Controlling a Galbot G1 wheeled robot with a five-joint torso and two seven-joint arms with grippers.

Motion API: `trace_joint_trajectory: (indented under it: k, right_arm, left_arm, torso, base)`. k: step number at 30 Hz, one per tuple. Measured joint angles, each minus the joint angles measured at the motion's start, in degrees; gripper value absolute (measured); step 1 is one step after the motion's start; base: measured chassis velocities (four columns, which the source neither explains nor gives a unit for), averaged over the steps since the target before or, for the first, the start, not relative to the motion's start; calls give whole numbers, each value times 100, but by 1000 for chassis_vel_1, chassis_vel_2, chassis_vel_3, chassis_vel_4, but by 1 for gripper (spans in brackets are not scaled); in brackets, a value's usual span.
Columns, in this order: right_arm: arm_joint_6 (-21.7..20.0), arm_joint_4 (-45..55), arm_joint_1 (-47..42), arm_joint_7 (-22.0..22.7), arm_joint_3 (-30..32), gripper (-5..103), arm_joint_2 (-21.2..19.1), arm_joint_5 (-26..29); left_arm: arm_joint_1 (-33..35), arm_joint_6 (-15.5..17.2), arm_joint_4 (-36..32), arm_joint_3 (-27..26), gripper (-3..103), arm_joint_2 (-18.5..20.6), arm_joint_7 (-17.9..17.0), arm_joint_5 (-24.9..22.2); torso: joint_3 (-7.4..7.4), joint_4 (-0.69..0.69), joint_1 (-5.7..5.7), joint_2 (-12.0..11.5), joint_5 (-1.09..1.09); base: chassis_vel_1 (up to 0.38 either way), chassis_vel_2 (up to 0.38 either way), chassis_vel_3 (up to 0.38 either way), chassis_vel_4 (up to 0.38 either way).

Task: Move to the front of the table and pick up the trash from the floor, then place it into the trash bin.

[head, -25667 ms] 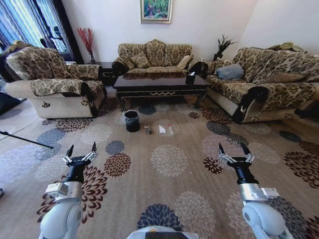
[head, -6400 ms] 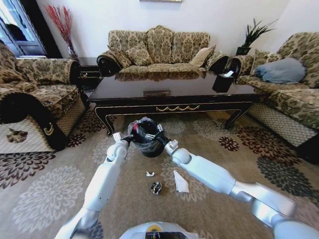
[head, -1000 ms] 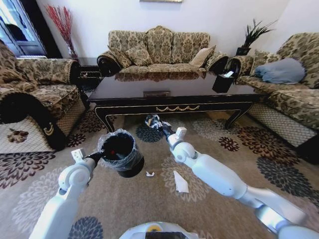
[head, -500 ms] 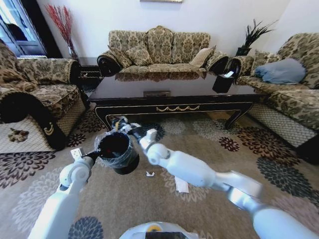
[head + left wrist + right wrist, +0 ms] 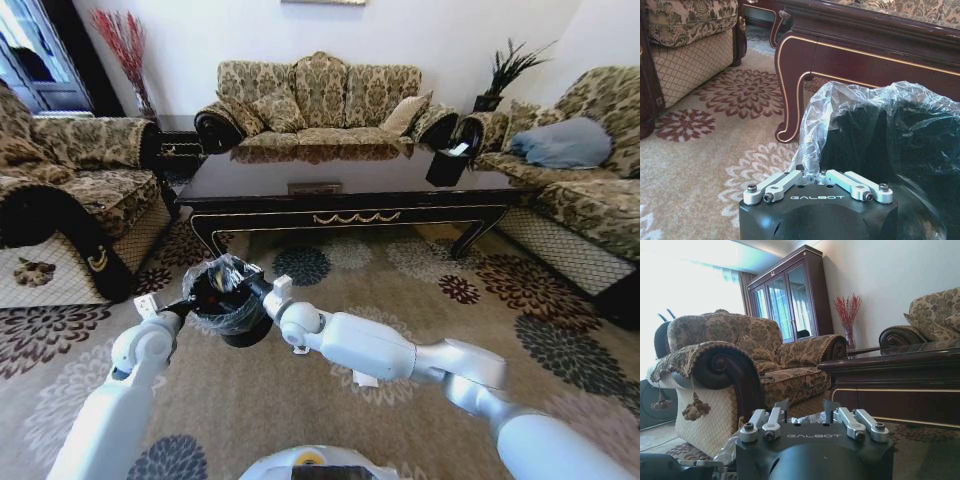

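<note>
My left gripper (image 5: 812, 176) is shut on the plastic-lined rim of the black trash bin (image 5: 232, 300), which it holds tilted above the carpet in front of the dark table (image 5: 350, 205). The bin (image 5: 890, 145) and the table (image 5: 850, 50) show close up in the left wrist view. My right gripper (image 5: 250, 285) reaches across to the bin's mouth; its fingers (image 5: 782, 407) stand apart with nothing between them. A tiny white scrap of trash (image 5: 298, 350) and a white folded paper (image 5: 364, 379), partly hidden under my right arm, lie on the floor.
Patterned sofas surround the table: an armchair (image 5: 60, 200) on the left, a couch (image 5: 320, 100) behind, another (image 5: 590, 190) on the right. A small black box (image 5: 445, 165) stands on the table's right end. A glass-door cabinet (image 5: 785, 305) stands by the wall.
My right gripper has swung left from in front of the table to the bin's mouth. The dark wrapper it carried is now at the bin's mouth. The bin has shifted slightly left.
</note>
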Motion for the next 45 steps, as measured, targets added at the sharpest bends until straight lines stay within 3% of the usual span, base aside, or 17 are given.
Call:
trace_joint_trajectory:
  k: [4,5,8,9,10,11,14,15,17,19,20,23,29,33,40,45]
  right_arm:
    - [16,44,-17,30,27,47,-62,-34]
    - [16,66,-19,73,91,59,-86,-32]
    - [-7,69,-19,199,279,64,-142,31]
    - [-41,36,-19,287,462,76,-226,122]
    - [-41,36,-19,287,462,76,-226,122]
    - [-66,9,-19,321,585,76,-321,189]
    - [-268,23,-32,466,878,92,-885,398]
    - [-268,23,-32,466,878,92,-885,398]
    - [-851,196,-81,891,1012,98,-1331,540]
    - [-1598,414,-213,1433,1122,99,-1694,707]
    - [-1598,414,-213,1433,1122,99,-1694,707]
    - [-2374,611,-630,1811,1349,100,-2011,1093]
    - [-2751,674,-1350,1753,1690,100,-2339,1306]
    - [-3371,737,-1871,1838,1851,100,-2561,1471]
    - [-3537,603,-2416,1839,1971,100,-2505,1256]
    - [-3034,574,-2794,1451,1853,100,-2689,778]
  left_arm:
    - [52,0,-56,-31,4,16,-2,6]
    - [67,0,-70,-43,4,19,-5,7]
    - [96,0,-98,-76,4,28,-12,7]
    - [129,3,-131,-111,4,34,-19,9]
    - [129,3,-131,-111,4,34,-19,9]
    - [161,6,-167,-137,4,40,-24,13]
    - [275,20,-308,-228,4,57,-33,16]
    - [275,20,-308,-228,4,57,-33,16]
    - [330,23,-375,-284,4,74,-42,21]
    - [353,26,-412,-319,4,106,-55,14]
    - [353,26,-412,-319,4,106,-55,14]
    - [345,37,-459,-338,4,162,-102,-41]
    - [284,48,-485,-299,4,243,-113,-92]
    - [266,49,-463,-287,4,323,-113,-112]
    - [266,49,-497,-363,4,386,-130,-208]
    - [341,55,-637,-504,4,483,-150,-293]
  torso:
    - [0,1,0,0,0]
    - [0,1,0,0,0]
    - [0,1,0,0,1]
    - [0,2,0,0,1]
    - [0,2,0,0,1]
    - [0,2,0,0,1]
    - [0,1,0,0,2]
    - [0,1,0,0,2]
    - [0,-2,0,0,3]
    - [-1,-3,-1,0,2]
    - [-1,-3,-1,0,2]
    - [-1,2,0,0,2]
    - [-1,-1,0,0,3]
    - [-1,0,-1,0,2]
    - [-1,1,0,-1,1]
    - [-1,1,-1,0,1]
  base:
    - [0,0,0,0]
    - [0,0,0,0]
    - [0,0,0,0]
    - [0,0,0,0]
    - [0,0,0,0]
    - [0,0,0,0]
    - [0,0,0,0]
    - [0,0,0,0]
    - [0,0,0,0]
    - [0,0,0,0]
    - [0,0,0,0]
    - [0,0,0,0]
    - [0,0,0,0]
    - [0,0,0,0]
    - [0,0,0,0]
    - [0,0,0,0]
